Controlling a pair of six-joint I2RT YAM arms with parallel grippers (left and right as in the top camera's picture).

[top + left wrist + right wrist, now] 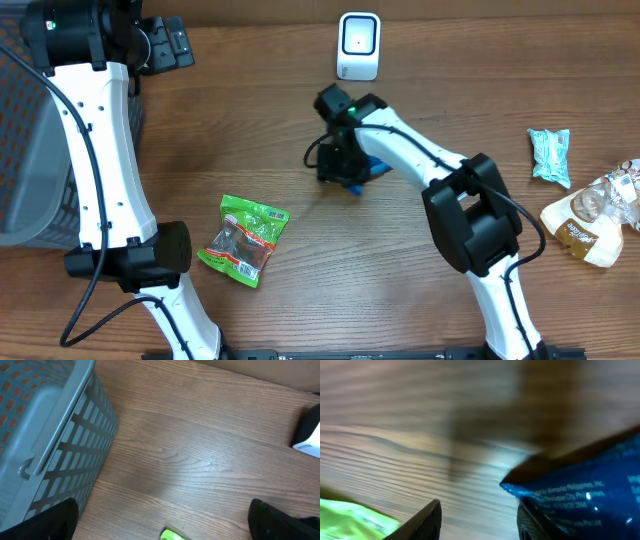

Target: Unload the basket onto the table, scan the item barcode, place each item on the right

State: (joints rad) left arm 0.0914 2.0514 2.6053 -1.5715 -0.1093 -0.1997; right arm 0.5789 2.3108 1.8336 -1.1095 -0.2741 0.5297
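A blue packet [368, 170] lies on the wooden table just below the white barcode scanner [358, 45]. My right gripper [338, 163] hangs over the packet's left end. In the right wrist view the blue packet [585, 497] sits against and beyond the right finger [532, 522]. Bare wood shows in the gap of the right gripper [479, 505], which is open. My left gripper [165, 45] is at the far left by the basket. In its wrist view the left gripper [161, 505] is wide open above bare wood.
A green snack packet [245, 238] lies left of centre; its corner [172, 535] shows under the left gripper. A grey slatted basket [20, 150] stands at the left edge. At the right lie a teal packet [550, 155] and a clear bag [595, 215].
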